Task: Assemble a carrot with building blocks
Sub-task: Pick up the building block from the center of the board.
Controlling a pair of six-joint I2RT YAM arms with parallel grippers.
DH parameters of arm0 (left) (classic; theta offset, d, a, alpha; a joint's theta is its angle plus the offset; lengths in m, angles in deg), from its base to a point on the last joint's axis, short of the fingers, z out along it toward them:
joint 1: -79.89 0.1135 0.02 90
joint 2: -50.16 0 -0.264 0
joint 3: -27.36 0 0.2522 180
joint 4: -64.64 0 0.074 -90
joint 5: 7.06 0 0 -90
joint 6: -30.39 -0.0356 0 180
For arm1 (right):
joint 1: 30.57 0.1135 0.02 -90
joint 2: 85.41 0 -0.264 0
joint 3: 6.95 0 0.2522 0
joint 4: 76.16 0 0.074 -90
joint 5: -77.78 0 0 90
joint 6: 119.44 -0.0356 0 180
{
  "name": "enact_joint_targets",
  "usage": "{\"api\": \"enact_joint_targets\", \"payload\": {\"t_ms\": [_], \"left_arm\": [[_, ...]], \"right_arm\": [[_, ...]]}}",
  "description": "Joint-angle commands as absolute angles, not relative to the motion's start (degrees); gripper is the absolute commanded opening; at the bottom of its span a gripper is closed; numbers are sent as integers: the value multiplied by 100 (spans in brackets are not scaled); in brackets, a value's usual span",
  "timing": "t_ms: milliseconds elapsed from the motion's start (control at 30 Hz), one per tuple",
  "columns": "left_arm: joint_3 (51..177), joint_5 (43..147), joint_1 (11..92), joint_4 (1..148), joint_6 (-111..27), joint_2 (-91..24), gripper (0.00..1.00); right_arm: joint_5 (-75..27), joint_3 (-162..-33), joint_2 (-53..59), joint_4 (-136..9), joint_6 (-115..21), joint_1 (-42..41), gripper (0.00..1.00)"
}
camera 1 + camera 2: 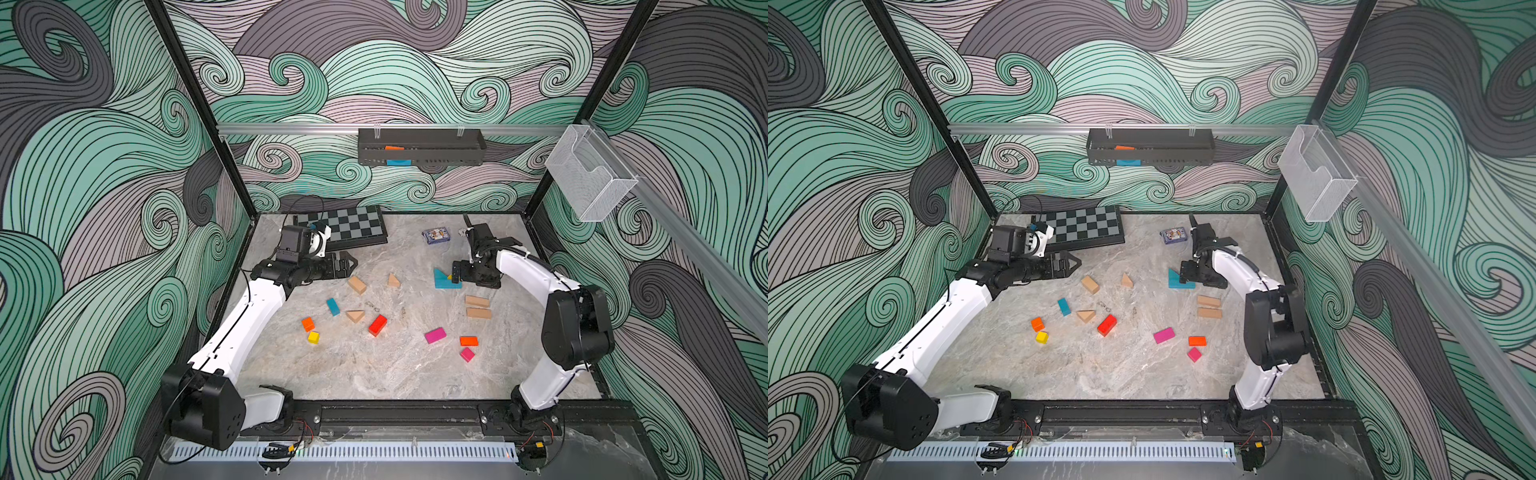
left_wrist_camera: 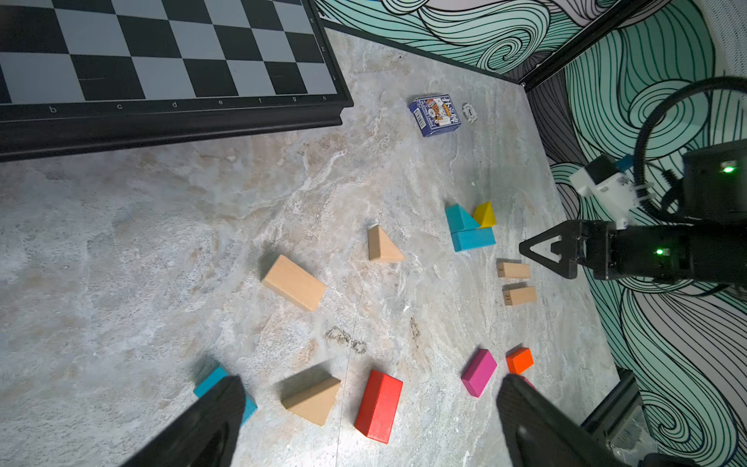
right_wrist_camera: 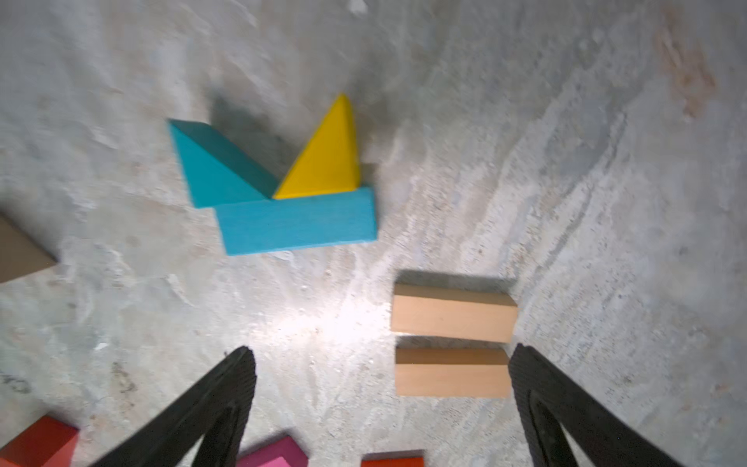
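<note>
Teal bar [image 3: 297, 224]: lies flat on the far right part of the table [image 1: 374, 374], just ahead of the right gripper. Likely serves as the base line of the carrot's top.
Teal wedge [image 3: 218, 165]: butts against one long side of that bar and slants outward. Reads as one leaf.
Yellow wedge [image 3: 327, 161]: touches the same side and meets the teal wedge at a corner, slanting the opposite way. Makes a V, probably a second leaf.
Tan bars [image 3: 452, 311]: lie parallel and just beside each other, near the cluster but apart from it. Seem parked rather than joined.
Orange bar [image 1: 468, 341]: sits toward the near right, well apart from the cluster. Likeliest body piece, by colour.
Orange cube [image 1: 308, 323]: sits on the opposite side, just beside a yellow cube [image 1: 313, 337]. Needs carrying across for the body.
Red bar [image 1: 377, 325] and pink bar [image 1: 435, 335]: lie loose in the middle, touching nothing.
Right gripper [image 3: 382, 351]: spread wide and empty, low beside the cluster. Shows one fingertip next to the nearer tan bar's end; contact unclear.
Left gripper [image 2: 370, 384]: spread wide, holding nothing, raised near the chessboard [image 1: 345, 226]. Faces the loose blocks, clear of the other arm's working spot.
Card box [image 1: 435, 235]: sits at the far edge, outside the build.
Progress: early, judging by the scattered pieces.
</note>
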State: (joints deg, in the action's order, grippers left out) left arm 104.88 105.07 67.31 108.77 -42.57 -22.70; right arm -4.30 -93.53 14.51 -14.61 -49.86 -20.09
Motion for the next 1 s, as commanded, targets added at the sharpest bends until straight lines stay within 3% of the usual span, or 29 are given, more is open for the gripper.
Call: {"api": "enact_joint_targets", "payload": {"t_ms": [0,700,967], "left_arm": [[10507,10649,6679,10864,-4302,-2165,99],[10413,10615,6627,10707,-4329,-2327,99],[10431,10589,6618,10681,-4305,-2399,98]], "right_arm": [[-418,-9121,1614,-1190,-5074,-2111,99],[-877,-8786,2098,-1836,-5071,-2415,98],[-818,-8659,1996,-1926,-4989,-2389,66]]}}
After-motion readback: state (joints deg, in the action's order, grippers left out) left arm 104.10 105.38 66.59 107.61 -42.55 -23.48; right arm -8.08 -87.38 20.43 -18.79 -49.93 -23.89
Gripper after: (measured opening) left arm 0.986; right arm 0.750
